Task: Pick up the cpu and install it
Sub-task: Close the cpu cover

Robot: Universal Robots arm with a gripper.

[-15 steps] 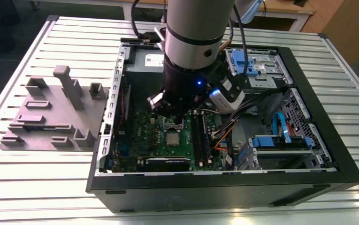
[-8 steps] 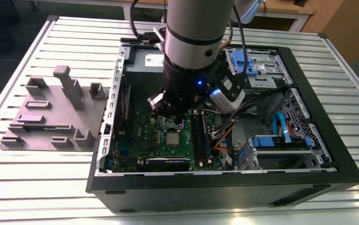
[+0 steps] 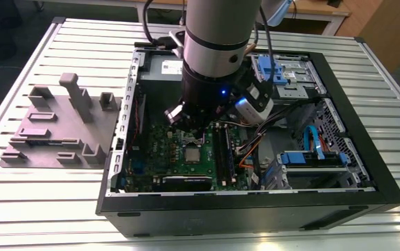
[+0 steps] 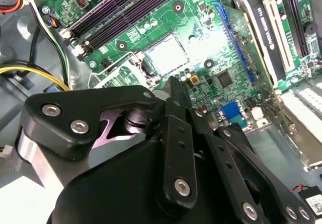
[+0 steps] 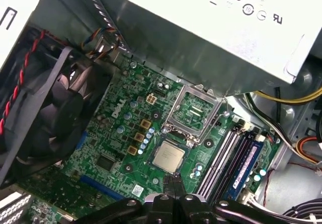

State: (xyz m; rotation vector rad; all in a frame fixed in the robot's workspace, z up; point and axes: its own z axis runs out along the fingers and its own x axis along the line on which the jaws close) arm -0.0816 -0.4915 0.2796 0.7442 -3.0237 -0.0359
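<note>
From my station I see the cpu (image 5: 168, 156) seated flat in the socket of the green motherboard (image 5: 113, 133), its hinged metal socket frame (image 5: 194, 112) flipped up at about one o'clock from the chip in the first wrist view. The gripper (image 5: 175, 182) hangs just above the board, fingertips pressed together and holding nothing, their tip close beside the chip's edge at roughly five o'clock. In the exterior view the cpu (image 3: 192, 155) lies directly beneath the arm inside the open computer case (image 3: 367, 172).
</note>
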